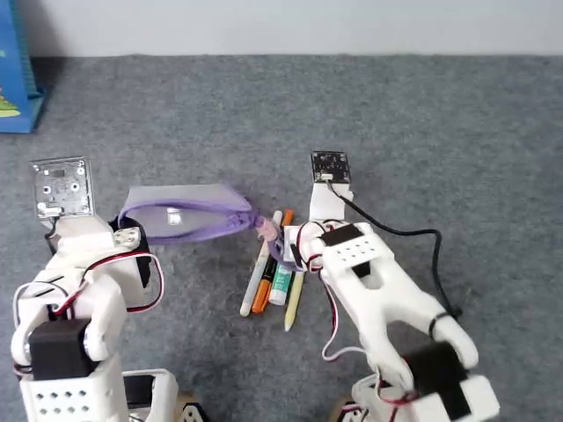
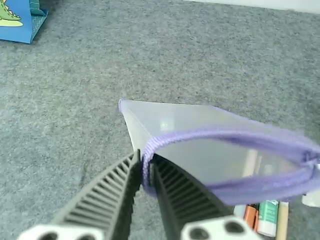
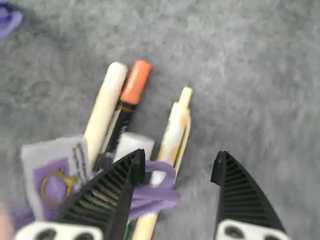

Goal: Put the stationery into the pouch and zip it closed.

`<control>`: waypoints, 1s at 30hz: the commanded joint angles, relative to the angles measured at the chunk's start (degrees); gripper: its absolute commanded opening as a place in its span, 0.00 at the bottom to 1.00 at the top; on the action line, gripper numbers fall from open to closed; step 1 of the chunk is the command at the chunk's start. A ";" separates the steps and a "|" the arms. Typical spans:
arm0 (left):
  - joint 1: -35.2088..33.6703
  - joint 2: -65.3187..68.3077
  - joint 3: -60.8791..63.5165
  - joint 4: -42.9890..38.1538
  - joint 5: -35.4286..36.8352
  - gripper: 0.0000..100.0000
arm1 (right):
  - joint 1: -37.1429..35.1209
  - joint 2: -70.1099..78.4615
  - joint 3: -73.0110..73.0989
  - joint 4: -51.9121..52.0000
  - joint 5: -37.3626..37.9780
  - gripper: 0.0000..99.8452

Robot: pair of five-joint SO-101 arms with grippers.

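Note:
A translucent pouch (image 1: 180, 215) with a purple zipper rim lies open on the grey carpet. My left gripper (image 1: 132, 237) sits at its left end, shut on the purple rim (image 2: 146, 167). Just right of the pouch lies the stationery (image 1: 274, 264): a cream marker (image 3: 105, 110), an orange-capped pen (image 3: 132, 85), a yellow pen (image 3: 175, 125) and a green-and-white stick (image 1: 281, 283). My right gripper (image 3: 177, 167) hangs open over these pens, the yellow pen between its fingers. A purple zipper tab (image 3: 155, 185) and a tag with a gold ring (image 3: 55, 170) lie by one finger.
A blue box (image 1: 13, 79) stands at the far left back. Two small square boards (image 1: 62, 186) (image 1: 330, 165) sit on the wrists of the arms. A black cable (image 1: 413, 236) runs right of the right arm. Open carpet stretches behind the pouch.

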 commanded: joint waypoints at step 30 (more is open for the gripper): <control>-0.35 -0.35 -1.36 0.00 0.62 0.01 | 11.82 4.18 -13.19 6.64 8.88 0.01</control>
